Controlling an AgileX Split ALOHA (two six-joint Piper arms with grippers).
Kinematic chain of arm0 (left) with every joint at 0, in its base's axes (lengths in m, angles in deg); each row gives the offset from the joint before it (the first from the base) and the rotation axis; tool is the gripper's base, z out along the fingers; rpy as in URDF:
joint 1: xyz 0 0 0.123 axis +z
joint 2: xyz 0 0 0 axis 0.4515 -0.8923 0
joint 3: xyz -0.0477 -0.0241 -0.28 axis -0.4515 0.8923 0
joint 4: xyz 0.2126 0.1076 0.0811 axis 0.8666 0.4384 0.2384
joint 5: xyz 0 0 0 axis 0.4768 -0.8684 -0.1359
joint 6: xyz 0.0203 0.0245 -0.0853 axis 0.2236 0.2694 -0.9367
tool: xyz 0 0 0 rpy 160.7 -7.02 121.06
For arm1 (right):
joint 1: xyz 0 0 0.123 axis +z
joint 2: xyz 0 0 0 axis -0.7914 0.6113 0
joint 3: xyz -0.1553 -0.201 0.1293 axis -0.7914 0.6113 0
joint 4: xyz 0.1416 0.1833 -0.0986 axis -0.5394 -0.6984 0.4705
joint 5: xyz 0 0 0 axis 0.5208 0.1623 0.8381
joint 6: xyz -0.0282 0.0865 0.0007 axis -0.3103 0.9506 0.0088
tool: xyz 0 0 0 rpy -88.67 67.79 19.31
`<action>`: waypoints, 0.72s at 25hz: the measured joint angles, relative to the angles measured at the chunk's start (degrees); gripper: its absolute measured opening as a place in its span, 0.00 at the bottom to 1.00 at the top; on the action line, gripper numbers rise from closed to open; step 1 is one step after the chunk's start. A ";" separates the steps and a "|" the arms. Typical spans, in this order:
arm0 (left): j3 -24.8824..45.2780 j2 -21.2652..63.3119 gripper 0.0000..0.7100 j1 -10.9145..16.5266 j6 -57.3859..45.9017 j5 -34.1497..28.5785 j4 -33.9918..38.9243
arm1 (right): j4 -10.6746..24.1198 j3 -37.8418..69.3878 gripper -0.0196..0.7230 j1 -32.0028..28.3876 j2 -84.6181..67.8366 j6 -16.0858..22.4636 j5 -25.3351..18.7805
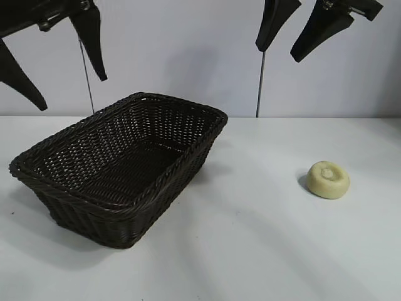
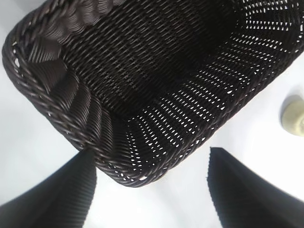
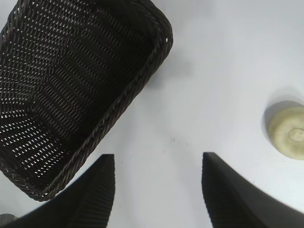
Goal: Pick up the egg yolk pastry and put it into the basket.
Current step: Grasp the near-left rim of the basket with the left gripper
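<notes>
Pastry [image 1: 328,180] on worktop, below right claw [image 1: 294,37], nearer it; basket [image 1: 75,194] under left claw [image 1: 53,69]. Both claws released, empty.

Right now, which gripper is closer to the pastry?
Right. The right gripper hangs open above the table, nearly over the pastry. The left gripper hangs open above the basket, across the table.
</notes>
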 joint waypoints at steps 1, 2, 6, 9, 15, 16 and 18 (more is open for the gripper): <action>0.36 0.00 0.69 -0.32 -2.17 0.29 0.83 | 0.00 0.00 0.57 0.00 0.00 0.00 0.00; 0.99 0.00 0.69 -0.38 -4.12 0.44 1.65 | 0.00 0.00 0.57 0.00 0.00 0.00 0.00; 4.84 0.00 0.69 -0.38 -10.12 0.91 2.99 | 0.00 0.00 0.57 0.00 0.00 -0.15 0.00; 7.90 0.00 0.69 -0.38 -13.20 2.13 3.04 | 0.00 0.00 0.57 0.00 0.00 -0.15 0.00; 10.01 0.00 0.69 -0.38 -16.30 5.23 3.04 | 0.00 0.00 0.57 0.00 0.00 -0.17 -0.05; 10.01 0.00 0.69 -0.38 -17.08 5.35 3.09 | 0.00 0.00 0.57 0.00 0.00 -0.17 -0.05; 10.01 -0.07 0.69 -0.30 -18.62 5.37 3.09 | 0.00 0.00 0.57 0.00 0.00 -0.17 -0.11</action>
